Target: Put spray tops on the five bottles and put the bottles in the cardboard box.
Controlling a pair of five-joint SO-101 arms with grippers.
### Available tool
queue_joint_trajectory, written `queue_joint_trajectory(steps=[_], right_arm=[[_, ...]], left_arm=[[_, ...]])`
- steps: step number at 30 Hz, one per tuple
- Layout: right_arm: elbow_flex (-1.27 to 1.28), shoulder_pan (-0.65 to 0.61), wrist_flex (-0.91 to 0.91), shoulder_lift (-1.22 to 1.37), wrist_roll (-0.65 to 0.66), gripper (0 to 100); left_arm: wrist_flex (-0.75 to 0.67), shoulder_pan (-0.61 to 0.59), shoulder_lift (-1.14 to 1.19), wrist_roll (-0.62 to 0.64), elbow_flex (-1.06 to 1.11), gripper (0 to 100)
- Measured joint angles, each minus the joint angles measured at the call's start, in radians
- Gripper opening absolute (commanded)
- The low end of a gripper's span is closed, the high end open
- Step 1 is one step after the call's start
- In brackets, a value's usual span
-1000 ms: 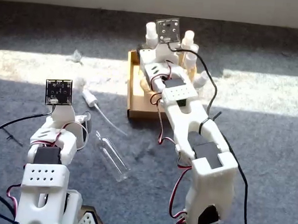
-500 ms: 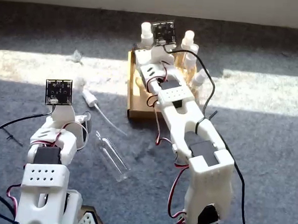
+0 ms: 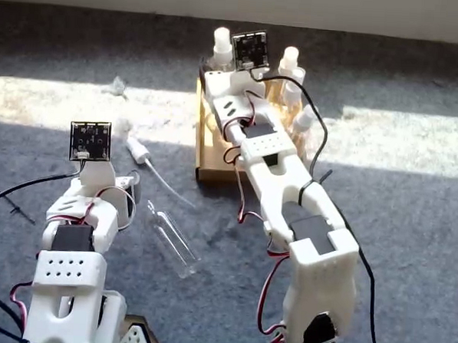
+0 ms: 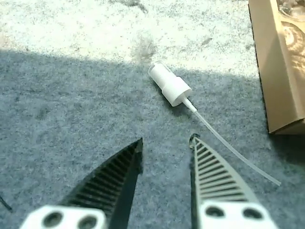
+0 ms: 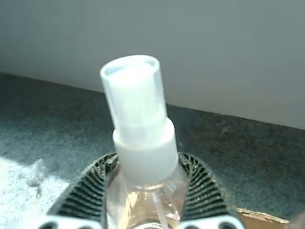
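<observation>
My right gripper is shut on a clear bottle fitted with a white spray top, held upright. In the high view this bottle stands over the far left corner of the cardboard box, where three other capped bottles stand at the right side. A loose spray top with its long tube lies on the carpet just ahead of my open left gripper, apart from it. An uncapped clear bottle lies on its side between the two arms.
The grey carpet has a bright sunlit band across the middle. A small scrap lies at the far left. The box's side wall is close beside the loose spray top. Cables trail along the right arm and at the left edge.
The right arm has swung left and a little farther away, carrying the capped bottle toward the box's far left corner. The left arm has kept still.
</observation>
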Motion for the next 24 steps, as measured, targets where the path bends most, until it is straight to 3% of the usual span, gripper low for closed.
queue_joint_trajectory(steps=[24], right_arm=[[0.018, -0.002, -0.009, 0.000, 0.000, 0.7]], left_arm=[[0.000, 0.000, 0.000, 0.000, 0.000, 15]])
